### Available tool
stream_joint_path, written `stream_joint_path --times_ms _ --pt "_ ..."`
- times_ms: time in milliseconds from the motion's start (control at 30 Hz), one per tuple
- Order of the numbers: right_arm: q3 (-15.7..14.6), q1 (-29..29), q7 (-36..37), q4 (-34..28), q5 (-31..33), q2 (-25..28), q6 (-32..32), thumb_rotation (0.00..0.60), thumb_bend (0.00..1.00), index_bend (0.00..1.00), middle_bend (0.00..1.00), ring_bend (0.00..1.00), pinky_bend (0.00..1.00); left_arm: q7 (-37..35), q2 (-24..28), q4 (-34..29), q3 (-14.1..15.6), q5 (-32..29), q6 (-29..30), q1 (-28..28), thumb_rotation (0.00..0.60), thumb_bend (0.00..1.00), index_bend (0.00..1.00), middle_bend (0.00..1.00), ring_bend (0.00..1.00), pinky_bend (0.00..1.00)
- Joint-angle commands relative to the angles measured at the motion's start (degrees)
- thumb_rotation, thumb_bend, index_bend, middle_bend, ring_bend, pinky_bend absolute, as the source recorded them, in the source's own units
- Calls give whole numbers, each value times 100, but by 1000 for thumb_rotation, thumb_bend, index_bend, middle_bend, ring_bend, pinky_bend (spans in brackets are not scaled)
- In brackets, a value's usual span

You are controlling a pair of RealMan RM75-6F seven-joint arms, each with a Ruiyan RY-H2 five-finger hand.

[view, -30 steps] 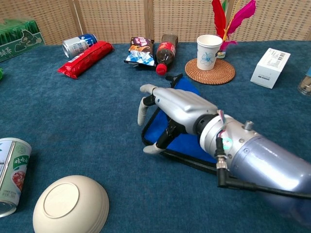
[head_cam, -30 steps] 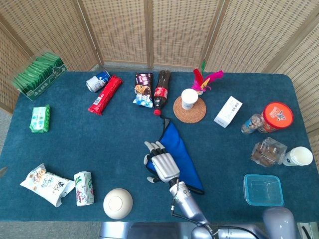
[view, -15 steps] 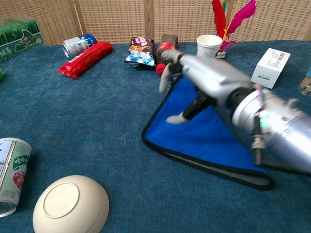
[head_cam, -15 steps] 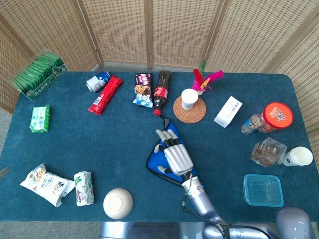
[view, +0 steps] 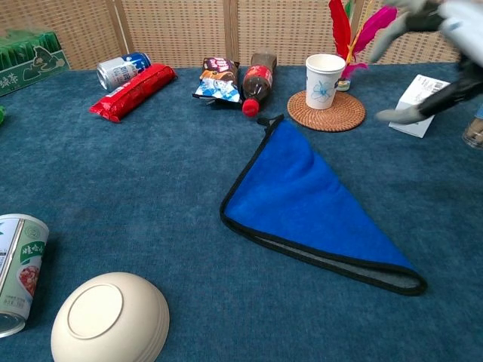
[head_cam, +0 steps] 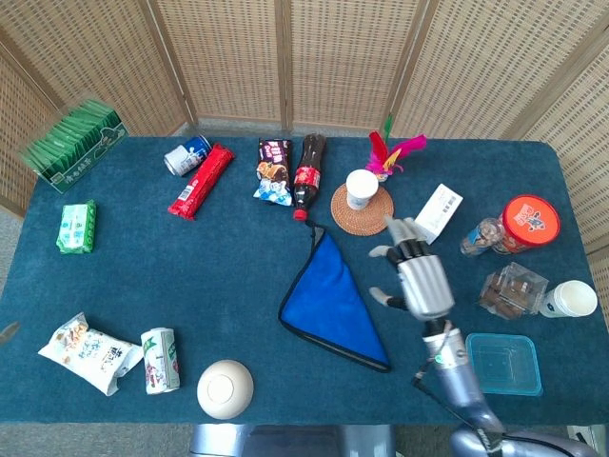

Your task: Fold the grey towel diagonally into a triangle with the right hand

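The towel point(head_cam: 329, 299) lies flat on the table, folded into a triangle; its upper face is blue with a dark edge, and a grey strip shows along the near edge point(view: 392, 277). One tip points toward the cola bottle. My right hand point(head_cam: 417, 274) hovers to the right of the towel, clear of it, fingers spread and holding nothing. In the chest view the right hand point(view: 438, 30) is blurred at the top right corner. The left hand is not visible in either view.
Around the towel stand a cola bottle point(head_cam: 309, 171), a paper cup point(head_cam: 362, 188) on a woven coaster, a white box point(head_cam: 436, 213), a clear blue container point(head_cam: 502, 363), a white bowl point(head_cam: 225, 388), a can point(head_cam: 160, 360) and several snack packs.
The right hand lifted off the towel's left side, swept across it and now hangs to its right. The towel lies fully uncovered and has not shifted.
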Motion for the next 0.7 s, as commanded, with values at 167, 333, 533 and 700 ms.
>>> stream_joint_path --times_ms 167,333,533,700 --pt "-190 -716 91 311 -218 607 805 599 56 359 0 0 0 43 -25 11 25 44 37 18 600 279 103 0 0 13" --pt "-377 -980 71 203 -176 992 799 453 2 242 0 0 0 123 -34 16 37 24 57 35 600 276 97 0 0 4" --pt "-622 -1318 -154 -241 31 1405 670 296 0 62 0 0 0 307 -56 -52 61 39 59 33 600 271 83 0 0 2" --pt "-759 -1611 -152 -698 133 1639 723 222 0 11 0 0 0 352 -57 -81 90 136 103 44 600 269 81 0 0 2"
